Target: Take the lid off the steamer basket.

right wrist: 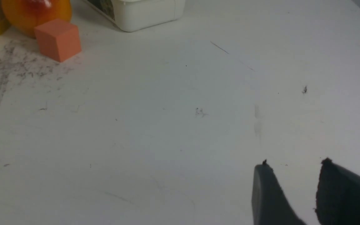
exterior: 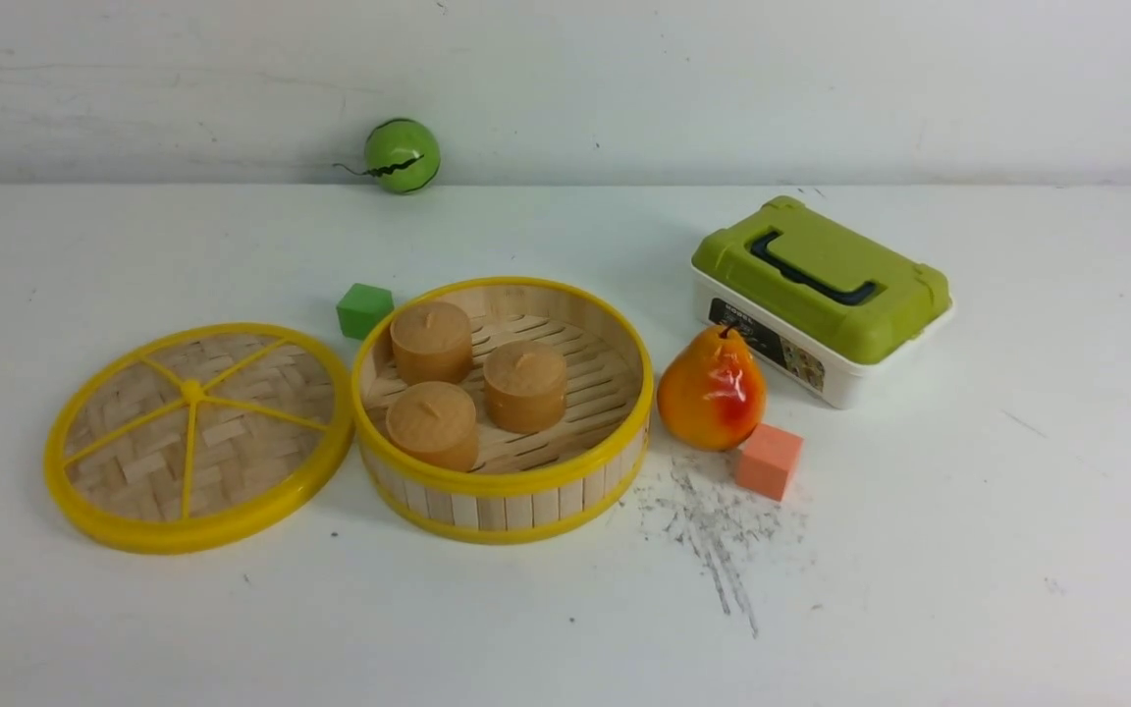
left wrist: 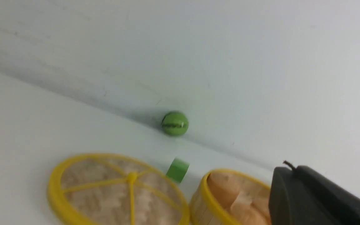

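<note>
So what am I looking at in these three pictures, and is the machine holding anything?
It is a robot with two arms, each ending in jaws. The wide picture comes from a camera between the arms, looking forward; neither arm shows in it. The other two come from cameras on the wrists. On the white table the lid lies flat beside the open steamer basket, which holds three brown buns. Around them are a pear, a green cube, an orange cube, a green ball by the wall and a white box with a green top. The left jaws are shut, the right jaws stand apart, and both are empty.
</note>
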`<action>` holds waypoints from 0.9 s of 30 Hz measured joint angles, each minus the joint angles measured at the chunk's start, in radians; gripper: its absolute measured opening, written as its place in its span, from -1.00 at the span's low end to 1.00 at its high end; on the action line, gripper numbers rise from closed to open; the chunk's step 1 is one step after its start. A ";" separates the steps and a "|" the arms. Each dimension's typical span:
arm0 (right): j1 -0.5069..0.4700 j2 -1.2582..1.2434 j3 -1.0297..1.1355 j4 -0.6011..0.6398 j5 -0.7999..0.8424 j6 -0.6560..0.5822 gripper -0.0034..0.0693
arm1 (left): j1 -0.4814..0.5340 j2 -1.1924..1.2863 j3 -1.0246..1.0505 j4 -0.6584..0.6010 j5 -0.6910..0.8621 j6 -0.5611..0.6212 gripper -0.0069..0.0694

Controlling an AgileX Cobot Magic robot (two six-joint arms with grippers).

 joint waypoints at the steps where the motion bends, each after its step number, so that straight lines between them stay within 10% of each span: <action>1: 0.000 0.000 0.000 0.000 0.000 0.000 -0.25 | 0.000 -0.007 0.038 -0.008 0.021 0.000 -0.85; 8: 0.000 0.000 0.000 0.000 0.001 0.000 -0.25 | 0.000 -0.008 0.073 -0.040 0.338 0.036 -0.85; 27: 0.000 0.000 0.000 0.000 0.001 0.000 -0.25 | 0.000 -0.008 0.073 -0.054 0.346 0.230 -0.82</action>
